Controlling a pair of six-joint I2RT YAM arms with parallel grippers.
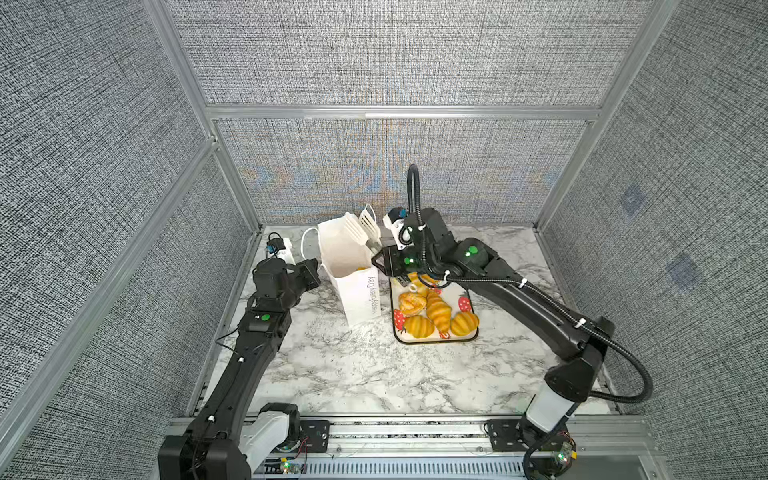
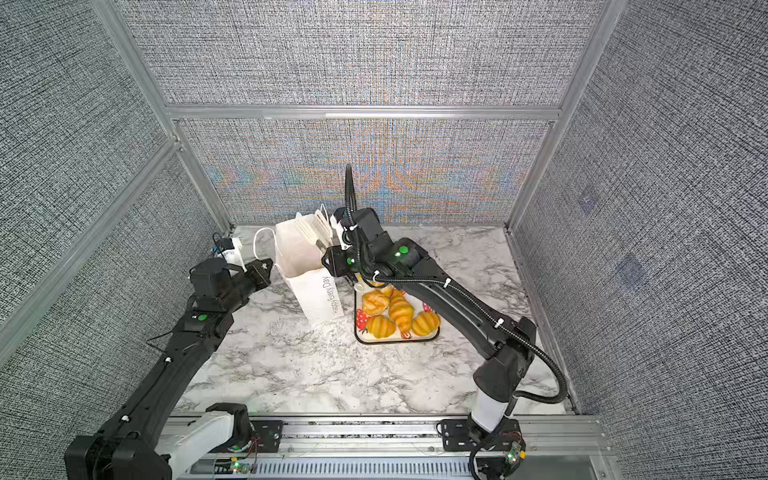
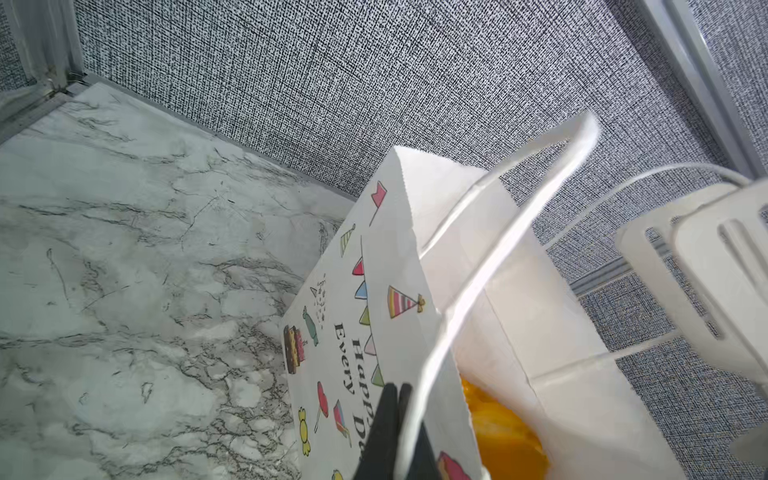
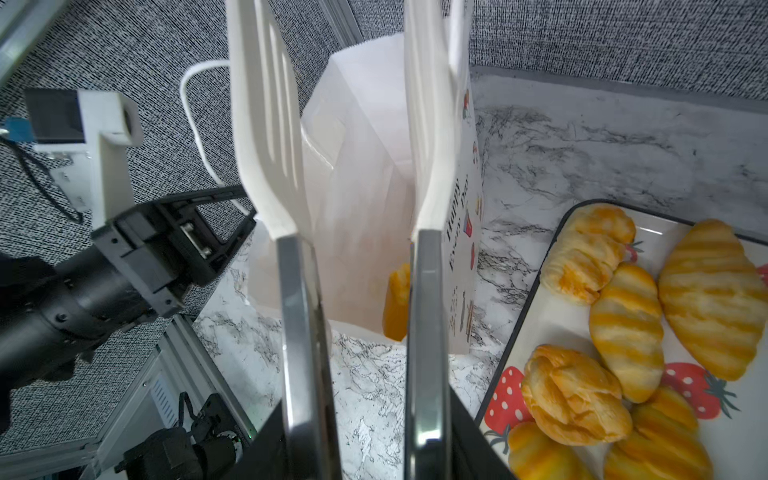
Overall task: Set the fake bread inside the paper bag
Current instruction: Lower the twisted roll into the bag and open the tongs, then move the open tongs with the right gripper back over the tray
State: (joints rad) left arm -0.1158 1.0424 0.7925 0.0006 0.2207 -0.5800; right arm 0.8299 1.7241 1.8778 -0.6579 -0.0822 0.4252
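Observation:
The white paper bag [image 1: 357,299] [image 2: 316,299] stands open on the marble table, left of the tray. My left gripper [image 1: 313,270] [image 3: 395,415] is shut on its white cord handle [image 3: 478,266] at the left rim. One piece of fake bread [image 3: 498,428] [image 4: 397,303] lies inside the bag. Several more pieces of fake bread [image 1: 436,311] [image 2: 399,311] [image 4: 623,324] lie on the strawberry tray [image 1: 436,340]. My right gripper [image 1: 384,259] [image 4: 370,449] is shut on white slotted tongs [image 1: 361,226] [image 4: 266,145]. The tong blades stand apart over the bag's mouth with nothing between them.
Grey fabric walls with aluminium posts close in the back [image 1: 399,166] and both sides. The bag stands a little left of the table's middle. The tray [image 2: 399,341] lies just right of the bag, under my right forearm. A metal rail [image 1: 415,432] runs along the front edge.

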